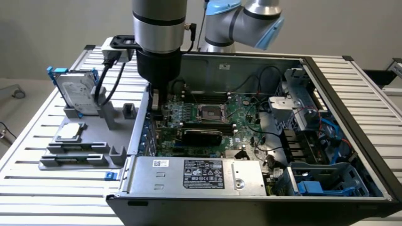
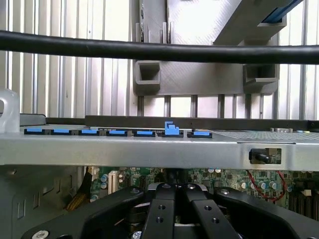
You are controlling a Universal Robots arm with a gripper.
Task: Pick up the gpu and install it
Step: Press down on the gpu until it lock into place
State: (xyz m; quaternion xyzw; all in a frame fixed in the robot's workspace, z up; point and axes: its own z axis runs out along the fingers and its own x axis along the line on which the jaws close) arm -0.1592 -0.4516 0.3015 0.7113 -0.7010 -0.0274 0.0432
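One gripper (image 1: pixel 155 96), its fingers clenched together, hangs low inside the open computer case (image 1: pixel 351 94), just beside the case's rear wall on the exterior view's left. In the wrist view the two black fingers (image 2: pixel 160 209) meet tip to tip over the motherboard (image 1: pixel 242 110), and I cannot make out anything pinched between them. Near the gripper but apart from it, a flat black card with a green edge sits on the motherboard just below the empty processor socket; I take this to be the gpu (image 1: pixel 199 135). Outside the case, on the grey tray (image 1: pixel 75 162), the hard drive (image 1: pixel 78 96) stands upright and the small silver chip (image 1: pixel 69 132) lies flat, both well apart from the gripper. Judging by this, the pick-up is done and the work is at the install step, with the card at or in its slot. Whether it is fully seated cannot be told, so any further move calls for a straight, gentle push, clear of the case wall and the cables
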